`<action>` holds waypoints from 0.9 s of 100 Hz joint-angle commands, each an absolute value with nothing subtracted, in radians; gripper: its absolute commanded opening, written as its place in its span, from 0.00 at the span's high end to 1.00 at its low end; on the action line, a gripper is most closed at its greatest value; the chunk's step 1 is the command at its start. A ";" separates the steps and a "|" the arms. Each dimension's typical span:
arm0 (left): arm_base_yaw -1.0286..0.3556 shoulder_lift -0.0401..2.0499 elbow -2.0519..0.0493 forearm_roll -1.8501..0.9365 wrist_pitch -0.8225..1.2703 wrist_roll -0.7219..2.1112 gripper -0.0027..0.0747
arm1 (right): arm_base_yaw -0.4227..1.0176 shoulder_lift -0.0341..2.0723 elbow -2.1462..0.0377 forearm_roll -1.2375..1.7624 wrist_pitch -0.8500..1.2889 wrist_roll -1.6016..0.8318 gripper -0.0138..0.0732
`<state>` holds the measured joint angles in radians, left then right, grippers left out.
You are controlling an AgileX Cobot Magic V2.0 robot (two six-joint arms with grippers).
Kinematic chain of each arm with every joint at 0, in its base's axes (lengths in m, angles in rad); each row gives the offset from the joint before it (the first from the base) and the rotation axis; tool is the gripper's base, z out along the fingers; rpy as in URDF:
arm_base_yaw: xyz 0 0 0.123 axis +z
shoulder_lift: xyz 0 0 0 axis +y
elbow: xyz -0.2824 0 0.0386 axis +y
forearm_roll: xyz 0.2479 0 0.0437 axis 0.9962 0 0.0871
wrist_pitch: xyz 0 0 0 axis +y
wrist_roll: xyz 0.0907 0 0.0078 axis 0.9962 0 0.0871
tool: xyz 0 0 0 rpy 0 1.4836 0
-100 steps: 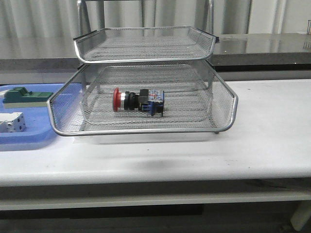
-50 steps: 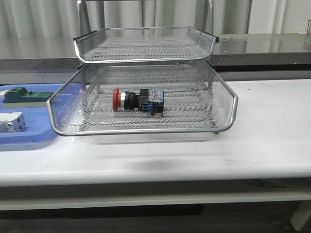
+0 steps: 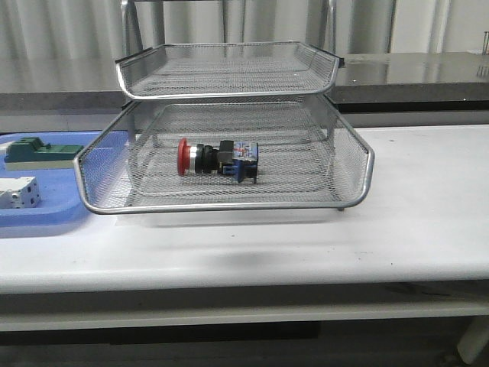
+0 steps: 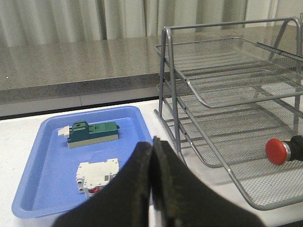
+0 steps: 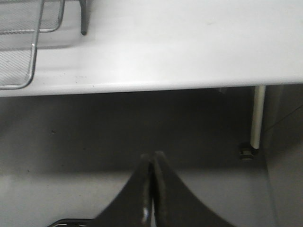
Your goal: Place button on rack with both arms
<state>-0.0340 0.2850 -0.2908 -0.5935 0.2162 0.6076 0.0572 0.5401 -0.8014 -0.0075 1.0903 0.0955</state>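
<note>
Front view is showing the button (image 3: 218, 160) lying on its side in the pulled-out lower tier of the rack (image 3: 229, 122), at centre frame, red cap pointing left, blue end block pointing right. Compared with the earlier front frames, nothing is differing: button, rack and the blue tray (image 3: 46, 218) at the left edge are sitting exactly where they were, and neither arm is appearing in this view. On the tray the green block (image 3: 42, 151) and the white-grey block (image 3: 19, 193) are resting apart from each other. Left wrist view is showing the left gripper (image 4: 152, 189) at lower centre with its jaws pressed together, gripping nothing, the rack at right. Right wrist view is showing the right gripper (image 5: 152, 189) likewise closed and empty, held out beyond the table (image 5: 189, 52) edge.
</note>
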 commanded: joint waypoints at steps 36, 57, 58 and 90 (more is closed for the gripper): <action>-0.033 0.294 -0.319 -0.612 0.140 0.606 0.99 | 0.069 0.800 -0.836 0.356 0.921 -0.107 0.92; -0.033 0.294 -0.319 -0.612 0.140 0.606 0.99 | 0.177 0.973 -0.836 0.396 0.798 -0.134 0.92; -0.033 0.294 -0.319 -0.612 0.140 0.606 0.99 | 0.182 0.984 -0.836 0.396 0.793 -0.134 0.92; -0.033 0.294 -0.319 -0.612 0.140 0.606 0.99 | 0.453 1.232 -0.836 0.415 0.588 -0.131 0.92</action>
